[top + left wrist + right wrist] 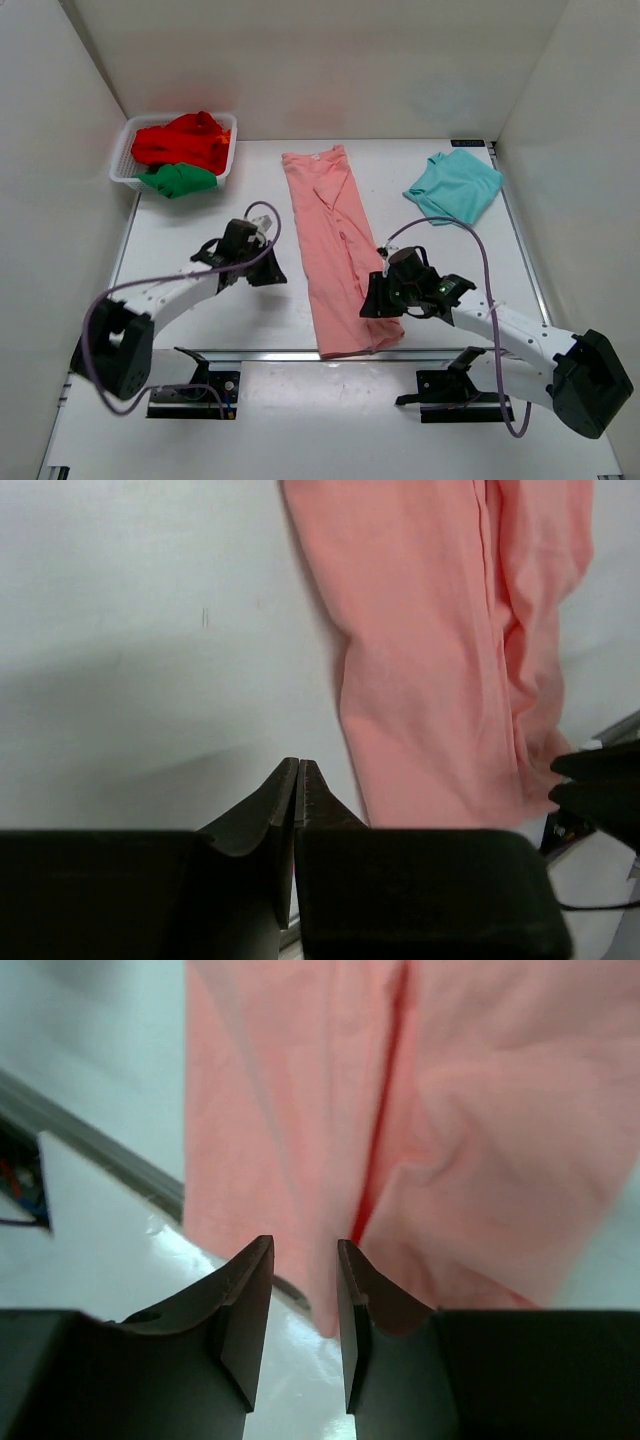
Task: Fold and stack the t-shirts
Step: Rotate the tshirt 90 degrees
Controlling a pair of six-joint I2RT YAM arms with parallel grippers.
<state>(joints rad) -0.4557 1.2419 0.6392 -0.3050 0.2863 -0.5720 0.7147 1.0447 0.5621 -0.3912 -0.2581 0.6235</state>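
A salmon-pink t-shirt (330, 240) lies folded into a long strip down the middle of the table, its near end at the front edge. A light teal t-shirt (455, 185) lies folded at the back right. My left gripper (272, 275) sits just left of the pink strip, apart from it. Its jaws (299, 763) are shut with nothing between them, and the pink t-shirt (430, 660) lies to their right. My right gripper (372, 300) is at the strip's near right edge. Its jaws (305, 1245) stand apart over the near corner of the pink t-shirt (300, 1110).
A white mesh basket (122, 165) at the back left holds a red t-shirt (185, 140) and a green t-shirt (180, 180). A metal rail (260, 354) runs along the table's front edge. White walls close in the left, right and back sides.
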